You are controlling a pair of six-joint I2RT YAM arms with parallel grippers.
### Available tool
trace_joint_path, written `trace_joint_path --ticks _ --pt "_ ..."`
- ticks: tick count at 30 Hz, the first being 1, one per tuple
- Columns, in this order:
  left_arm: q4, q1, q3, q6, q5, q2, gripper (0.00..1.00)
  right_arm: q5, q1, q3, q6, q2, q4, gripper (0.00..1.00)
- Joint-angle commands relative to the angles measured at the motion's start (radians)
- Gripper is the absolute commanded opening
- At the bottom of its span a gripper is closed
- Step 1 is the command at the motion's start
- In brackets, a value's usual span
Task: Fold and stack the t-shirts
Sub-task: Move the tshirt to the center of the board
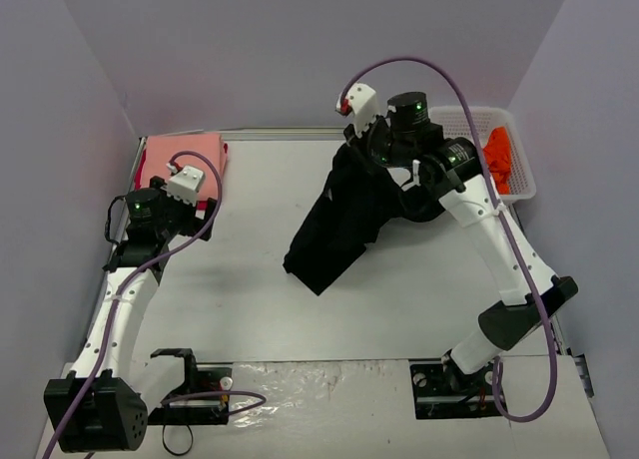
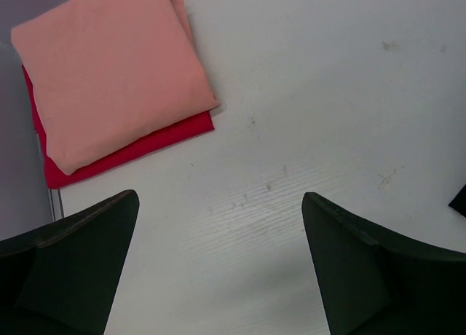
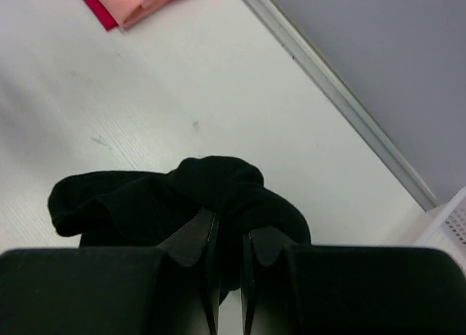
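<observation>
The right gripper (image 3: 229, 253) pinches the big black cloth t-shirt (image 1: 339, 220), which hangs down under it. The left gripper (image 2: 218, 237) is wide apart.

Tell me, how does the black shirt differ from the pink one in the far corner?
The black t-shirt hangs unfolded and bunched from the right end effector, which is shut on it. The salmon-pink t-shirt lies folded flat in a neat square on top of a red t-shirt, with nothing touching it. As it hangs, the black one also looks larger. Both are plain cloth shirts.
</observation>
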Motion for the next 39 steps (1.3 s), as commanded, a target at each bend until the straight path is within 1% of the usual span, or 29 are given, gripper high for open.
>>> trace_joint_path --ticks 1,3,4,6,10,13,14,16,18,19,20,21,22,23,24,25,26,27,28,32,35,36,39 --pt "0.018 0.007 0.010 0.008 0.028 -0.023 0.96 0.051 -0.008 -0.089 -0.043 -0.002 0.057 0.00" --pt "0.015 0.007 0.010 0.008 0.044 -0.022 1.00 0.052 -0.008 -0.123 -0.046 0.009 0.065 0.00" --pt "0.007 0.008 0.012 0.009 0.053 -0.017 0.95 0.052 -0.008 -0.129 -0.042 0.020 0.071 0.00" --pt "-0.002 0.007 0.018 0.014 0.084 -0.014 0.91 0.062 -0.011 -0.148 -0.045 0.028 0.088 0.00" --pt "-0.019 0.007 0.019 0.023 0.123 -0.014 0.90 0.092 -0.038 -0.163 -0.039 0.081 0.108 0.00" --pt "-0.024 0.007 0.018 0.023 0.137 -0.013 0.90 0.160 -0.055 -0.176 -0.028 0.138 0.132 0.00" --pt "-0.025 0.008 0.018 0.023 0.139 -0.011 0.90 0.190 -0.069 -0.180 -0.010 0.155 0.164 0.00" --pt "-0.028 0.007 0.018 0.025 0.143 -0.008 0.90 0.328 -0.092 -0.168 0.027 0.230 0.203 0.00" --pt "-0.033 0.008 0.019 0.025 0.150 -0.005 0.90 0.388 -0.156 -0.125 0.087 0.297 0.217 0.00" --pt "-0.033 0.007 0.021 0.025 0.154 -0.005 0.90 0.401 -0.181 -0.067 0.116 0.372 0.217 0.00" --pt "-0.034 0.008 0.019 0.025 0.154 -0.005 0.90 0.419 -0.205 -0.035 0.145 0.411 0.214 0.00" --pt "-0.034 0.007 0.019 0.025 0.156 -0.002 0.90 0.478 -0.240 -0.004 0.179 0.452 0.207 0.00" --pt "-0.039 0.007 0.021 0.026 0.156 0.000 0.90 0.527 -0.251 0.030 0.188 0.532 0.191 0.12" --pt "-0.039 0.007 0.021 0.025 0.156 0.003 0.90 0.577 -0.259 0.091 0.193 0.569 0.180 0.25" --pt "-0.044 0.007 0.024 0.026 0.156 0.004 0.90 0.626 -0.265 0.119 0.183 0.604 0.163 0.32" --pt "-0.045 0.007 0.024 0.028 0.151 0.004 0.91 0.635 -0.267 0.146 0.181 0.645 0.148 0.38" --pt "-0.047 0.008 0.024 0.028 0.150 0.004 0.91 0.629 -0.267 0.142 0.181 0.649 0.148 0.48" --pt "-0.047 0.008 0.024 0.029 0.148 0.004 0.91 0.609 -0.267 0.136 0.178 0.644 0.148 0.63" --pt "-0.045 0.008 0.024 0.029 0.145 0.004 0.91 0.544 -0.267 0.128 0.172 0.626 0.148 0.73" --pt "-0.047 0.010 0.025 0.032 0.142 0.015 0.91 0.412 -0.244 0.044 0.117 0.542 0.138 0.74" --pt "-0.048 0.010 0.025 0.037 0.139 0.021 0.91 0.301 -0.207 -0.030 0.029 0.445 0.118 0.77" --pt "-0.048 0.008 0.025 0.037 0.139 0.026 0.91 0.281 -0.196 -0.083 0.006 0.396 0.114 0.79" --pt "-0.047 0.008 0.027 0.038 0.136 0.034 0.91 0.174 -0.163 -0.167 -0.080 0.327 0.109 0.79"
